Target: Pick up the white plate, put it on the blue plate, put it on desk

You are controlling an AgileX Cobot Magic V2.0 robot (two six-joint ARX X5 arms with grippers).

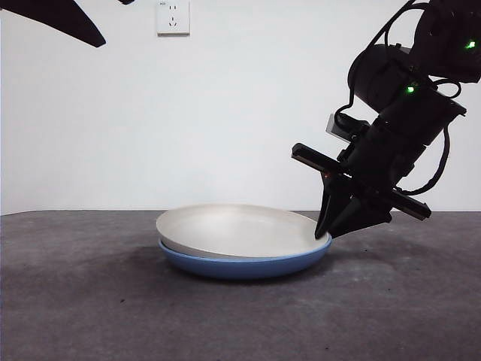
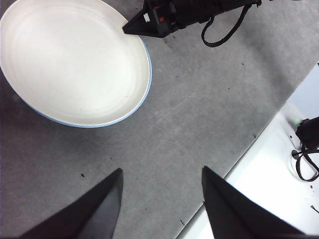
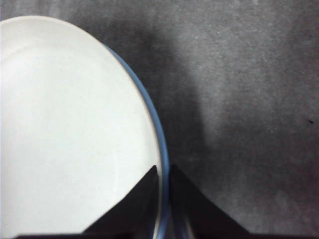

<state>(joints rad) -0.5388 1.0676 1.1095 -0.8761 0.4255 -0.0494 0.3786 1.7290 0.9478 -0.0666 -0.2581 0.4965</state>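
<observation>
The white plate lies in the blue plate on the dark grey desk, sitting slightly askew with its left rim raised. My right gripper is at the plates' right rim, tilted down. In the right wrist view its jaws stand almost together, one over the white plate and one outside the blue plate's edge, pinching the rim. My left gripper is open and empty, high above the desk, apart from the white plate. It shows as a black tip at the top left of the front view.
A white wall with a socket stands behind the desk. In the left wrist view a white surface with black cables borders the desk's edge.
</observation>
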